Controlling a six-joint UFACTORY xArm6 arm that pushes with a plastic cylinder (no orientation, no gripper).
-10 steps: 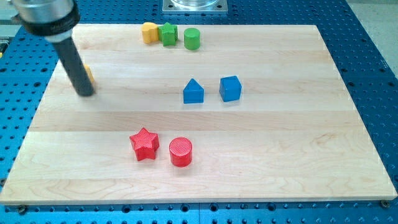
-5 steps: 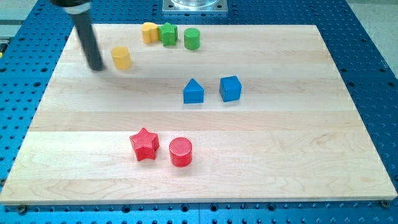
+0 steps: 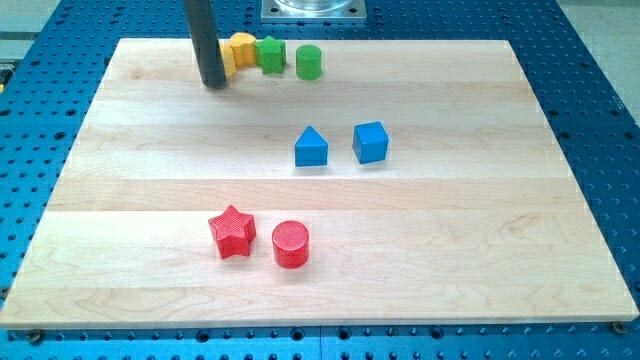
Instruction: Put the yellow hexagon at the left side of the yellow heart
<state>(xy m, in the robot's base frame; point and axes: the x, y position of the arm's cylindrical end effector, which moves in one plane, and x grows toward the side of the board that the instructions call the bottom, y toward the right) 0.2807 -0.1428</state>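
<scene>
Up at the view's top left, my tip (image 3: pixel 214 86) rests on the tabletop (image 3: pixel 450 250) near its far edge. The rod rises from there and leaves through the top of the picture. This arm has no jaws, only the rod, so nothing here opens, closes or grips.

Just right of the rod sits the yellow heart (image 3: pixel 243 46). A sliver of lighter yellow shows between rod and heart, low against the heart's left side. I take that sliver for the yellow hexagon (image 3: pixel 228 61), though the rod hides most of it and its shape cannot be made out. It seems to touch the heart or sit just beside it, with my tip close on its left, slightly toward the view's bottom.

To the heart's right stand a green block (image 3: pixel 269 54) and a green cylinder (image 3: pixel 308 62), in a row. Two blue blocks (image 3: pixel 311 147) (image 3: pixel 370 142) lie mid-board, well apart from the tip. A red star (image 3: pixel 232 232) and a red cylinder (image 3: pixel 291 244) lie lower still.

By my judgement the push is in its closing stage, with the hexagon about where the task wants it. The next move calls for restraint: more pressure rightward would shove the heart into the green block. Backing the tip off leftward would also uncover the hexagon for checking.
</scene>
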